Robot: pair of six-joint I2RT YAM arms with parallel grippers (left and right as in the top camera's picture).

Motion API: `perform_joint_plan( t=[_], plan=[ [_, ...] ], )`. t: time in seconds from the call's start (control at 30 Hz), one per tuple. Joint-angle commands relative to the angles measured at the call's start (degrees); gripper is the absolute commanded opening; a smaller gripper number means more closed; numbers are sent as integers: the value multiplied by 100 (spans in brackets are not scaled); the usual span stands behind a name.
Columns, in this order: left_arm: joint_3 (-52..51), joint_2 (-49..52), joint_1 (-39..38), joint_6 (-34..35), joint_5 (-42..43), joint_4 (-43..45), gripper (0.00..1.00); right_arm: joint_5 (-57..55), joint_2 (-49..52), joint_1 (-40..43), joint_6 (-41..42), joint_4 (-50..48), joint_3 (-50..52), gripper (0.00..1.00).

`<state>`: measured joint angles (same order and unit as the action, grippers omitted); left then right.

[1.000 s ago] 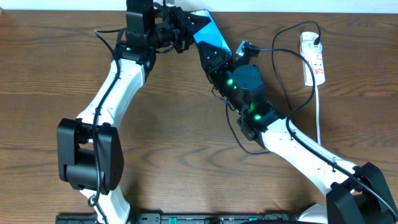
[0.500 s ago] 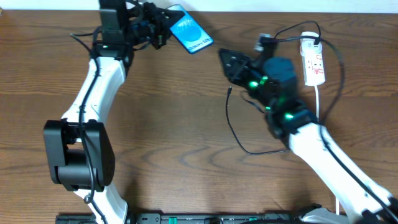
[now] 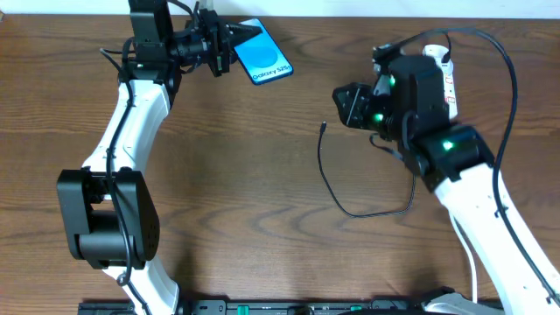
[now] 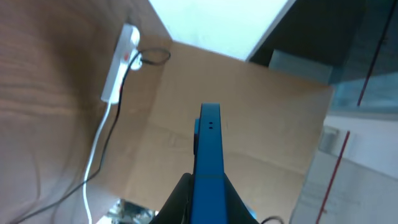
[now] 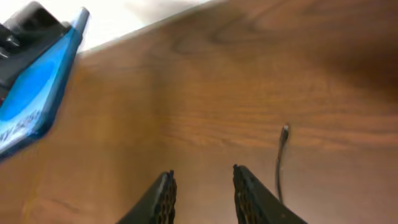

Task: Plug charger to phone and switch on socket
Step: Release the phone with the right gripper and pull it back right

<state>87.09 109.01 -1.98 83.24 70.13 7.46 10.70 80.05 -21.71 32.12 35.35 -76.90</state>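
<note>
The phone (image 3: 262, 62), bright blue with dark text, hangs tilted above the table's far edge, and my left gripper (image 3: 233, 49) is shut on its end. In the left wrist view the phone (image 4: 208, 155) shows edge-on between the closed fingers (image 4: 180, 193). The charger (image 3: 325, 166) lies loose on the wood in a loop, its plug tip (image 3: 324, 126) pointing away from me. My right gripper (image 3: 339, 102) hovers just right of that tip, open and empty. In the right wrist view the tip (image 5: 284, 131) lies ahead and right of the gripper (image 5: 203, 172), and the phone (image 5: 34, 106) is far left. The socket (image 3: 448, 83) is partly hidden behind my right arm.
The socket (image 4: 119, 65) with its white cord (image 4: 96, 162) trails down the table's right side. A black plug and cable (image 3: 437, 48) arch over the power strip. The table's far edge (image 3: 350, 17) runs just behind both grippers.
My left gripper has carried the phone left, away from the right arm. My right gripper has swung right toward the socket, leaving the charger's tip lying on the table.
</note>
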Motion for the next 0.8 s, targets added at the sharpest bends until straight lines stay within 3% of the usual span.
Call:
perform_joint_plan(
  t=[0.0, 0.27, 0.77],
  plan=[
    [216, -142, 4, 24, 402, 26, 7, 2, 485, 24, -461, 341, -402, 29],
    [216, -142, 48, -109, 315, 26, 7, -7, 1613, 24, -459, 890, -719, 29],
    [216, -142, 57, -260, 284, 26, 7, -133, 3047, 26, -459, 570, -721, 28]
  ],
)
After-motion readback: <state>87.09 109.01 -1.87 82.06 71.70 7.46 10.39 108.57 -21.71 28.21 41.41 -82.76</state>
